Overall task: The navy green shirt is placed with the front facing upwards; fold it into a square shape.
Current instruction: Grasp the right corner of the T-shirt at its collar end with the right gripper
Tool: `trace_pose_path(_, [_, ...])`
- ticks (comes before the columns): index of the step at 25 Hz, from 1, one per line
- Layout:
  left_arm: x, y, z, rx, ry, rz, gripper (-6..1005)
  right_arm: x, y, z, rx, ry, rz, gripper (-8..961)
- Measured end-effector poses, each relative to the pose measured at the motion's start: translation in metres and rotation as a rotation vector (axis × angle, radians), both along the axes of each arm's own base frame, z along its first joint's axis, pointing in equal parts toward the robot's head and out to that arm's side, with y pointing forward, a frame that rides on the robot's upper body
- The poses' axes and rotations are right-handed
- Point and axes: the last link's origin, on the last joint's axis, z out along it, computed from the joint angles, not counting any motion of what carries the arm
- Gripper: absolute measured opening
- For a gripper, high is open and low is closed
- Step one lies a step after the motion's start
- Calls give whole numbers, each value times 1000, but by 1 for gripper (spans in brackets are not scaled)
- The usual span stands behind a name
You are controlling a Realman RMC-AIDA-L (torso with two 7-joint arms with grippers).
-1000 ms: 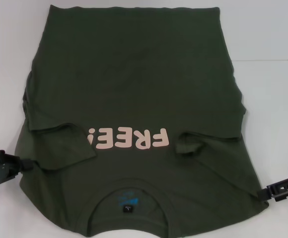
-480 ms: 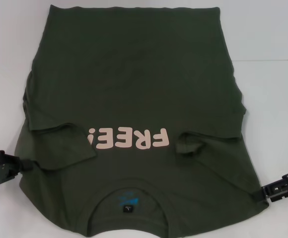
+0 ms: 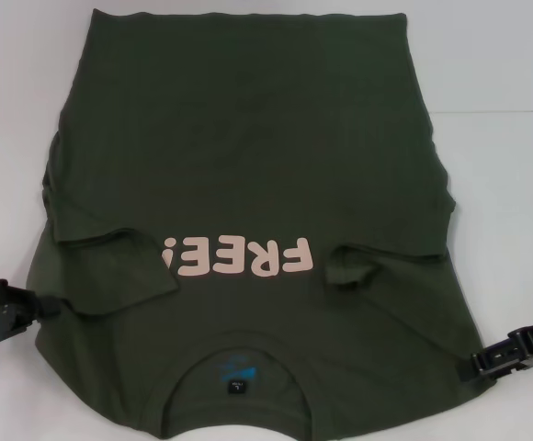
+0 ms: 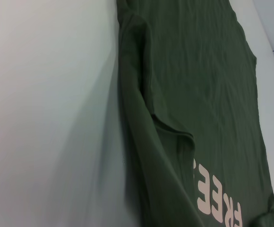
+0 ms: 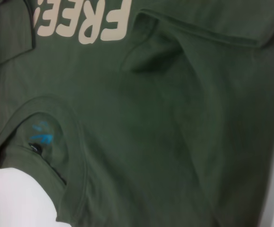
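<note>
Navy green shirt [image 3: 248,165] lies face-up on the white surface [image 3: 505,110], sleeves folded inward, collar nearest the robot. Left pincer [image 3: 51,305] and right pincer [image 3: 471,364] touch its shoulder edges — whether either pincer is open or closed cannot be told.

The navy green shirt [image 3: 248,147] is dark olive with pale pink "FREE!" lettering [image 3: 239,256] and a blue-and-black neck label [image 3: 234,375]; the bench [image 3: 505,110] is white, both pincers black.
</note>
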Motion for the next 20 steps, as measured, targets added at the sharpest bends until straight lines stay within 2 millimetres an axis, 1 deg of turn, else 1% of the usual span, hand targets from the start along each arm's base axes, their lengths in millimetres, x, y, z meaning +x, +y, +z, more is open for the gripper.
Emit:
trace_pose_path(10, [0, 0, 0, 0, 0, 0, 26, -16, 4, -18, -32, 13, 34, 635])
trace_pose_path(20, [1, 1, 1, 10, -7, -4, 27, -30, 9, -28, -44, 35, 63, 624])
